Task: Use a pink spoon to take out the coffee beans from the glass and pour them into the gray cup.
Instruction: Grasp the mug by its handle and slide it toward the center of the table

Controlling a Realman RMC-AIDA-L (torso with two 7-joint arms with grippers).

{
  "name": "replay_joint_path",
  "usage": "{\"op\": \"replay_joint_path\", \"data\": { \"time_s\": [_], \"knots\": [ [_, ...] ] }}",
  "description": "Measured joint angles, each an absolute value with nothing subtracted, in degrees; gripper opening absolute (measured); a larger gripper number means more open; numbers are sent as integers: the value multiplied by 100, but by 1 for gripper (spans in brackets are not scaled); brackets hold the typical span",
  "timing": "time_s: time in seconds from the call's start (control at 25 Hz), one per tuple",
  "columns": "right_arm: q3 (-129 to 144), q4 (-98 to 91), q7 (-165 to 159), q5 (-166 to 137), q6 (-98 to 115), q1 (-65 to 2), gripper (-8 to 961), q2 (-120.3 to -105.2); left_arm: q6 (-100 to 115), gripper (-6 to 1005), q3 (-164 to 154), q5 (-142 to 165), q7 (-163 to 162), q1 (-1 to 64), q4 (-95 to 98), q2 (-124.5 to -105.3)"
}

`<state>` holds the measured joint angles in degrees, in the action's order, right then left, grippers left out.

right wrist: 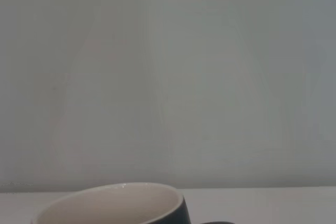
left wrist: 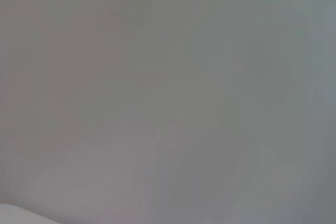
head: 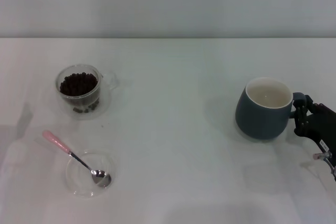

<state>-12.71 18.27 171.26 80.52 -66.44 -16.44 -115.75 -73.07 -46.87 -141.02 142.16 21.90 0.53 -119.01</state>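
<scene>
One gripper is in view: the right gripper (head: pixel 303 115), low at the desk's right edge, its fingers (head: pixel 300 109) at the handle of the cup (head: pixel 262 111). They look closed around or against the handle, but I cannot tell for certain whether they clamp it or merely touch it. The right wrist view shows only the cup rim and its cream inside, no fingers. The left gripper is not in view; its wrist camera shows a blank surface only.

Cup stands upright on the desk (head: pixel 178 129), right side, no beans seen inside. Well apart, on the far left, the glass (head: pixel 80 88) stands upright, holding the beans (head: pixel 78 83) to a good depth. Nearer the robot, the spoon (head: pixel 76 158) lies with its bowl in a shallow clear dish (head: pixel 89 176) and its pink handle sticking out over the rim, up and to the left.

Risks, as judgement:
- If the hold on the handle is partial, any pull could tip or skid the cup.
- Cup and glass are far apart; carrying a loaded spoon that far would likely spill beans on the desk.
- Spoon handle is slim and propped on the dish rim; a poor pinch could flip it or drag the dish.
- The glass is light and could topple when scooped.
</scene>
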Motion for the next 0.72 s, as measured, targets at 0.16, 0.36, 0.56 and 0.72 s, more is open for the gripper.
{"op": "replay_joint_path", "data": {
  "time_s": [0.16,0.36,0.56,0.72],
  "knots": [
    [-1228,1817,17129,8025,-6650,-1651,142,-11583,-7305,895,-4708,-14082,14087,2188,53,-11900],
    [-1205,1942,17130,7560,-6662,-1660,141,-11595,-7303,895,-4711,-14076,14064,2188,52,-11900],
    [-1203,2153,17130,7007,-6621,-1687,140,-11603,-7301,895,-4711,-14070,14062,2192,45,-11908],
    [-1212,2241,17130,6595,-6510,-1741,140,-11602,-7287,895,-4711,-14070,14062,2211,22,-11909]
  ]
}}
